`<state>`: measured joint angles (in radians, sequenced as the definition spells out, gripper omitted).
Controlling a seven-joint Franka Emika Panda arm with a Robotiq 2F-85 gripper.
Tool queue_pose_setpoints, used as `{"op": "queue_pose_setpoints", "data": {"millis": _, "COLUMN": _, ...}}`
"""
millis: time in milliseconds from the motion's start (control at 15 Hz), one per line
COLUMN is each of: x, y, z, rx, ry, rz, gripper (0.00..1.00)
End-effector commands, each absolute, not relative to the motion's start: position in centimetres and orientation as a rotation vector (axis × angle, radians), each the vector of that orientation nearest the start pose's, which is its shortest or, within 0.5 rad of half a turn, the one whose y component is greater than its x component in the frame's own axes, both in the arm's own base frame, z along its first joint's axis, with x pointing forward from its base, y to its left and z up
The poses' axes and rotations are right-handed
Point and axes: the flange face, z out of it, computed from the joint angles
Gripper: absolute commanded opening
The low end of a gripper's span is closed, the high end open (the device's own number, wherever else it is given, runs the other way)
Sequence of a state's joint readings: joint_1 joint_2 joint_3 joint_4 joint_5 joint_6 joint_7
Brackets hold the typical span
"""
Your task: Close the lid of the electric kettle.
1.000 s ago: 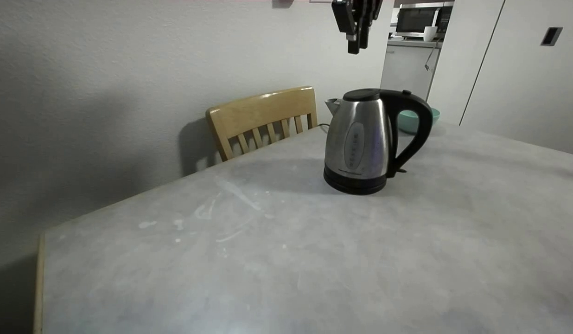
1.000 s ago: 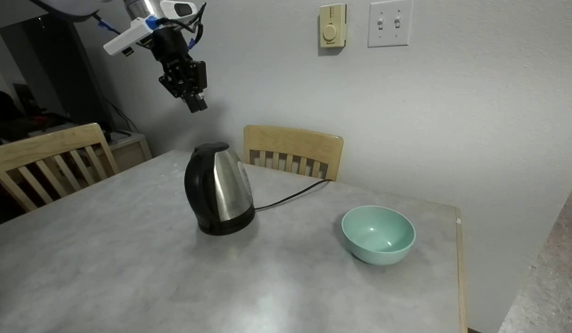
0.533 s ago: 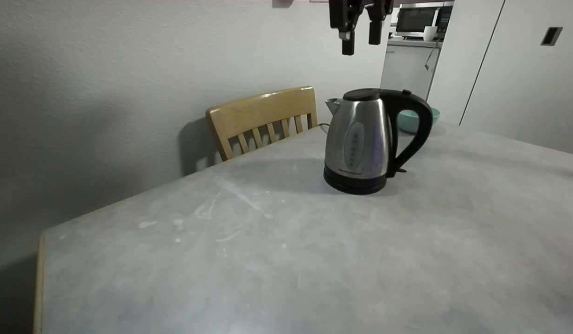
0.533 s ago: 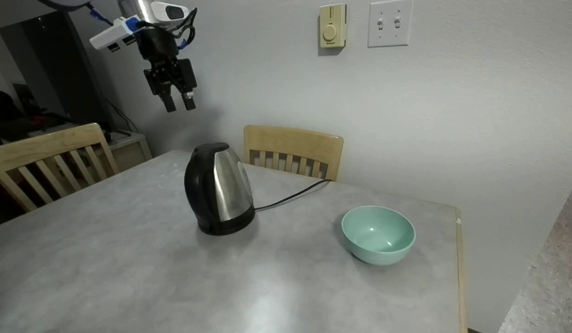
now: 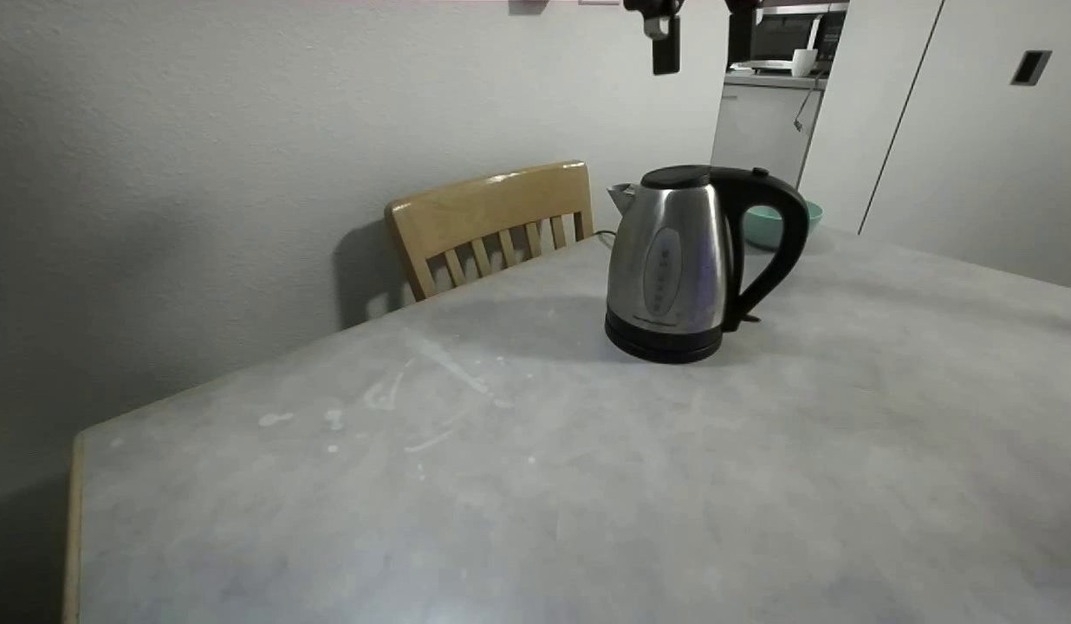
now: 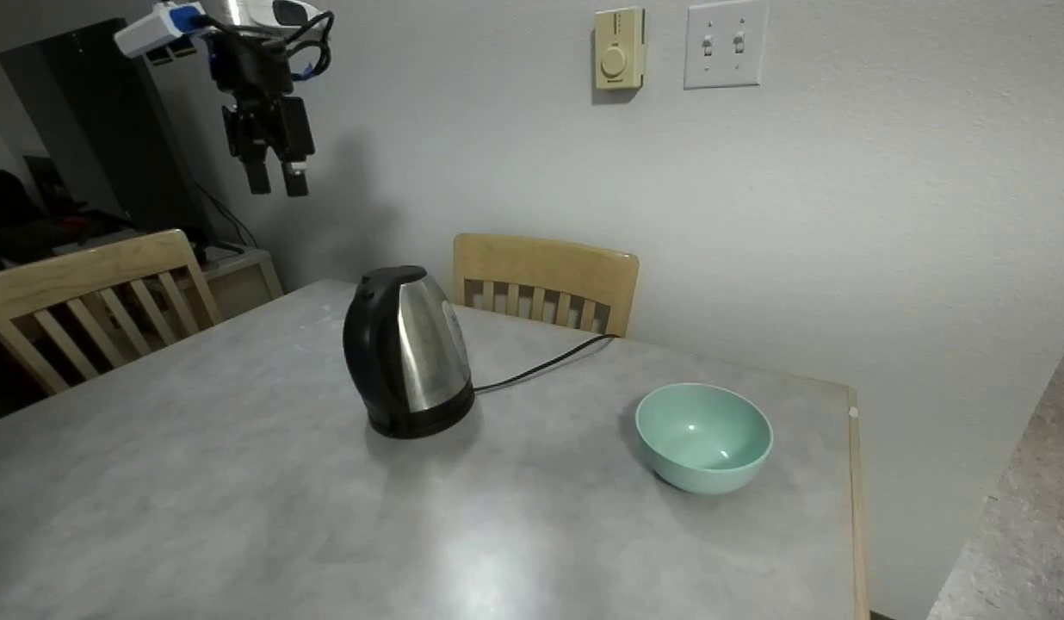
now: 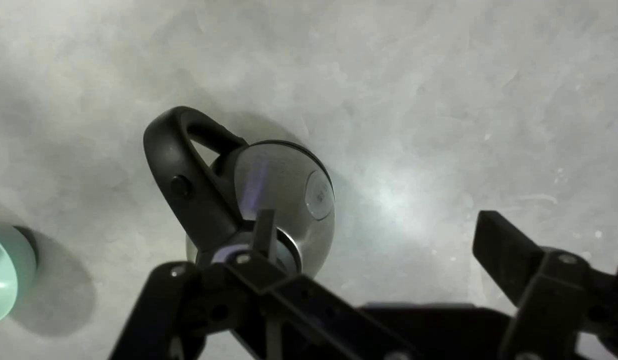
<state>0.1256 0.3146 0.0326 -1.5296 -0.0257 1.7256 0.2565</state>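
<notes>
Your tool [image 6: 279, 189] hung spread wide and gripping nothing, well clear of the kettle [image 5: 665, 260] upright on the worktop [image 5: 535, 485]. Its lid [image 5: 676, 178] looked already down, so you likely needed only to withdraw, missing the handle [image 5: 795, 230].

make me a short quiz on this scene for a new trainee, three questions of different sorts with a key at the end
1. Multiple choice: what colour is the bowl on the table? a) red b) mint green c) black
2. Fill in "open" or "shut": the gripper hangs higher than the kettle, touching nothing, with its jaws ____.
3. True or false: the lid stands straight up, well clear of the kettle's top.

Key:
1. b
2. open
3. false; in an exterior view the lid lies flat on top of the kettle
</notes>
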Motion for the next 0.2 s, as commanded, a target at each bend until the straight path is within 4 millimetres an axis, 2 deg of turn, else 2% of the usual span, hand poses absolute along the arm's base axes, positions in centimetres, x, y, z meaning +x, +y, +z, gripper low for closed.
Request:
{"op": "queue_pose_setpoints", "data": {"millis": 0, "x": 62.38, "y": 9.8, "z": 47.93, "rx": -3.147, "ry": 0.16, "rz": 0.233, "gripper": 1.0}}
{"op": "queue_pose_setpoints", "data": {"millis": 67, "x": 63.22, "y": 9.79, "z": 47.3, "rx": -3.167, "ry": 0.154, "rz": 0.195, "gripper": 1.0}}
{"op": "queue_pose_setpoints", "data": {"millis": 133, "x": 63.09, "y": 9.82, "z": 47.52, "rx": -3.167, "ry": 0.153, "rz": 0.197, "gripper": 1.0}}
